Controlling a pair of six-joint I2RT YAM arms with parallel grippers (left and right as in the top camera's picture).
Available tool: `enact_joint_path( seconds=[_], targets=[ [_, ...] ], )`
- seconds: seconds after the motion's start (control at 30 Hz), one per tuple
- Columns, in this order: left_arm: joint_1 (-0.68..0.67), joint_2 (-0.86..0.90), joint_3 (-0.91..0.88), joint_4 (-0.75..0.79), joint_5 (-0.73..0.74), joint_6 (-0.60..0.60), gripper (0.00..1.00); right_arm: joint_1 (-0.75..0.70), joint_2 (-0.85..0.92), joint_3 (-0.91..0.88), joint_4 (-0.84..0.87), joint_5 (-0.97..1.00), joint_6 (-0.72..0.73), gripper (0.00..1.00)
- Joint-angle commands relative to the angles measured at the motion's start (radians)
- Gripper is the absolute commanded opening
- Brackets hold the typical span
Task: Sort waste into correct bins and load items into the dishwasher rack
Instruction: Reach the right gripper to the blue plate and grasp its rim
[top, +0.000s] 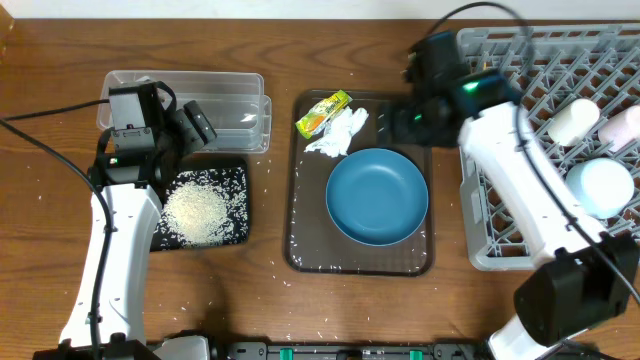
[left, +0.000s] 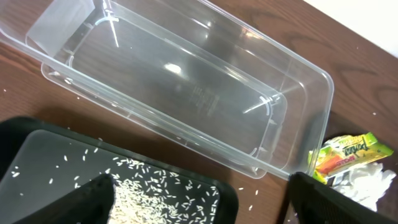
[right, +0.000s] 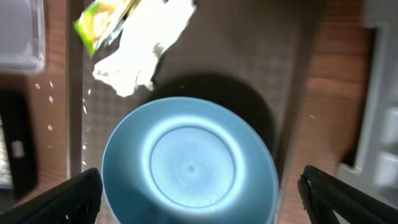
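With left fingers (left: 87, 202) spread wide, hovers over rice (left: 143, 196) heaped in black tray (left: 37, 149), clear tub (left: 186, 93) just beyond. Holds right fingers (right: 68, 199) wide apart above blue bowl (right: 189, 168) on brown tray (right: 249, 62), tissue (right: 143, 46) touching wrapper (right: 102, 22) nearby. Keeps white cup (top: 572, 121), pink cup (top: 622, 125) and light-blue bowl (top: 600, 187) in rack (top: 580, 60).

White arms (top: 115, 240) wearing black joints, black cables (top: 48, 146) trailing, green lights (top: 470, 88) glowing, left tool (left: 205, 196) and right tool (right: 202, 196) showing dark fingers (right: 62, 199).
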Motion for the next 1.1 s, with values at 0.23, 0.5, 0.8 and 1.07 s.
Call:
enact_joint_path(
  seconds=[0.23,0.5,0.8,1.07],
  targets=[
    [0.003,-0.008,0.006,0.0,-0.022,0.004,0.95,0.215,0.02,-0.103,0.2,0.032,-0.117,0.94],
    [0.003,-0.008,0.006,0.0,-0.022,0.004,0.95,0.37,0.143,-0.117,0.137,0.042,-0.224,0.86],
    [0.003,-0.008,0.006,0.0,-0.022,0.004,0.95,0.446,0.216,-0.118,0.1,0.147,-0.071,0.86],
    [0.003,-0.008,0.006,0.0,-0.022,0.004,0.95,0.45,0.216,-0.126,0.092,0.145,0.122,0.63]
  ],
)
